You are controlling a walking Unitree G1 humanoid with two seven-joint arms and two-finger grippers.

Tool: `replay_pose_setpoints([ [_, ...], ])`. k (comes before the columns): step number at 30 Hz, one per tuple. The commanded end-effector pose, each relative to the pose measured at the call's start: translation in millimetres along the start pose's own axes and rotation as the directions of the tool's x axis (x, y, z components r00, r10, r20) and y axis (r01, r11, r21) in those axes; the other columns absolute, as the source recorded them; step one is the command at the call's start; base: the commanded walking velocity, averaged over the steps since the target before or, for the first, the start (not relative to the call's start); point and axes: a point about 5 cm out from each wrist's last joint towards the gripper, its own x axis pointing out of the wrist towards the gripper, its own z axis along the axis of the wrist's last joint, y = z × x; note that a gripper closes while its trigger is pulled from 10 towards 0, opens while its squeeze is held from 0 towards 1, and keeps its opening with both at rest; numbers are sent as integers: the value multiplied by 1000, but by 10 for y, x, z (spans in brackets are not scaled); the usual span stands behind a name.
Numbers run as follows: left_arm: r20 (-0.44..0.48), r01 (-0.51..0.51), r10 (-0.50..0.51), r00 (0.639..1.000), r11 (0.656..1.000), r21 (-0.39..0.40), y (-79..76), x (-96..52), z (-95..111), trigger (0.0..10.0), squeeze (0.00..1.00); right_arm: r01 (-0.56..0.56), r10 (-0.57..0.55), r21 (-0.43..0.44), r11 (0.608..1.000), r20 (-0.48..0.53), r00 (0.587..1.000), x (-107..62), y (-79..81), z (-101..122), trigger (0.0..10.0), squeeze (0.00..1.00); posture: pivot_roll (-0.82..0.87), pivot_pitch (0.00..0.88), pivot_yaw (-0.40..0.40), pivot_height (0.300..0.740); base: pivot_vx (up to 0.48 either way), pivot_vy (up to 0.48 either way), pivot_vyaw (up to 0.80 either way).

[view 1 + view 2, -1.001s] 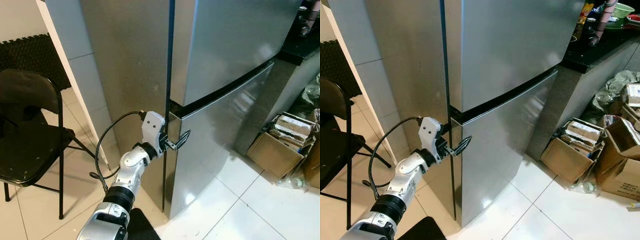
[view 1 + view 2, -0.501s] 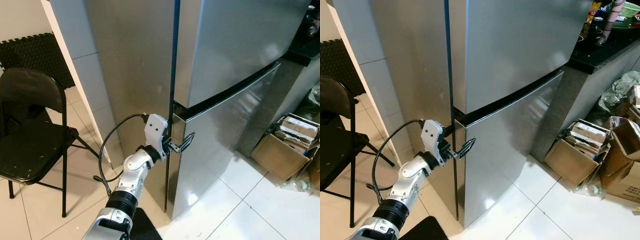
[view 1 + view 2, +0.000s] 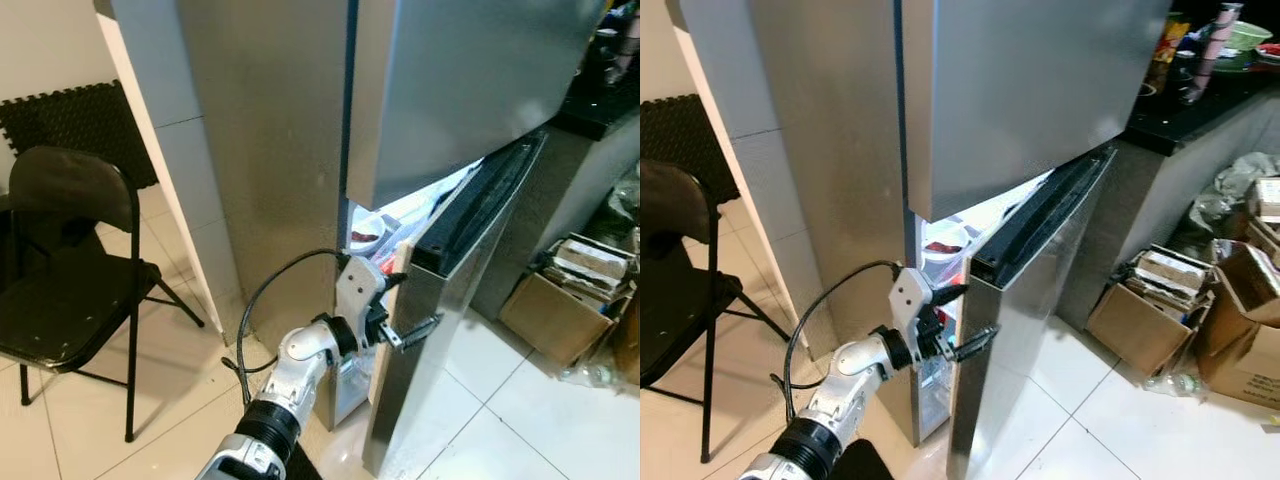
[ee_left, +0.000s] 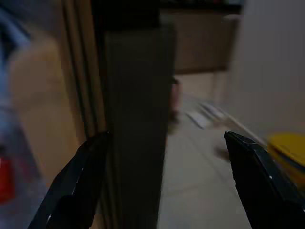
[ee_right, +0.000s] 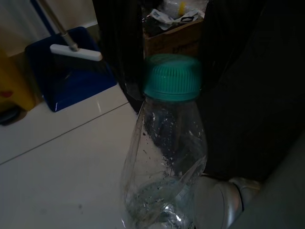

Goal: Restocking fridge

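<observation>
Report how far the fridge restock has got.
Done: the lower fridge door stands partly open, lit shelves showing. In hand: the left gripper straddles the door's edge, fingers apart, and the right gripper grips a green-capped bottle. Left: put the bottle inside and shut the door.

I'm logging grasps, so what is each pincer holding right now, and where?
Left pincer straddles the lower fridge door edge; right pincer holds a green-capped bottle near its neck.

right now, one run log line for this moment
left gripper open, straddling lower fridge door edge | door ajar | right gripper holds bottle
</observation>
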Motion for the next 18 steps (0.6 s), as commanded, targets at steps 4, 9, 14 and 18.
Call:
replay_pose_setpoints([
  [4, -31, 91, -92, 995, 995, -30, -117, -2, -65, 10000, 0, 2, -2, 9, 1000, 16, 1000, -3, -11, 43, 10000, 0, -17, 0, -46, 740, 0, 0, 0],
  [9, -194, 185, -203, 960, 977, -105, -187, -337, -354, 10000, 0, 3, -3, 6, 1000, 18, 1000, -6, -24, 75, 10000, 0, -12, 0, -48, 740, 0, 0, 0],
  [14, -289, 178, -214, 933, 973, -145, -171, -569, -507, 10000, 0, 3, -3, 5, 1000, 19, 1000, -8, -29, 90, 10000, 0, -10, 0, -51, 740, 0, 0, 0],
  [18, -376, 148, -209, 903, 971, -186, -176, -775, -670, 10000, 0, 4, -4, 1, 1000, 17, 1000, -9, -33, 94, 10000, 0, -6, 0, -55, 740, 0, 0, 0],
])
